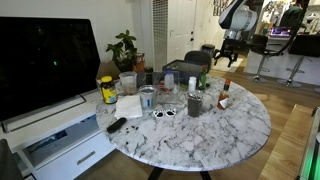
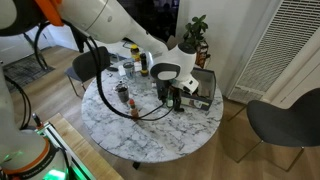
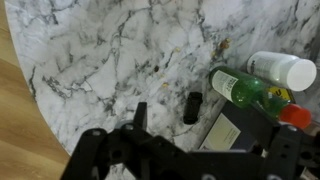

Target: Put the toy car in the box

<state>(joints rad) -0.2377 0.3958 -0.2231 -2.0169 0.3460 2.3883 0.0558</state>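
Note:
In the wrist view the toy car [image 3: 193, 107] is a small dark object lying on the white marble table [image 3: 110, 60]. The box [image 3: 240, 135] is a dark open-topped container with a pale label, just right of the car. My gripper [image 3: 205, 132] hangs above them, open and empty; its left finger stands left of the car and its right finger is dark against the box. In an exterior view my gripper [image 2: 172, 97] hovers over the table next to the box [image 2: 201, 86]. The car is too small to make out there.
A green bottle [image 3: 240, 88] with a red cap and a white-capped bottle [image 3: 285, 68] lie beside the box. The round table [image 1: 225, 130] carries several jars, cups and sunglasses [image 1: 165, 112]. The table edge and wooden floor [image 3: 12, 100] are to the left.

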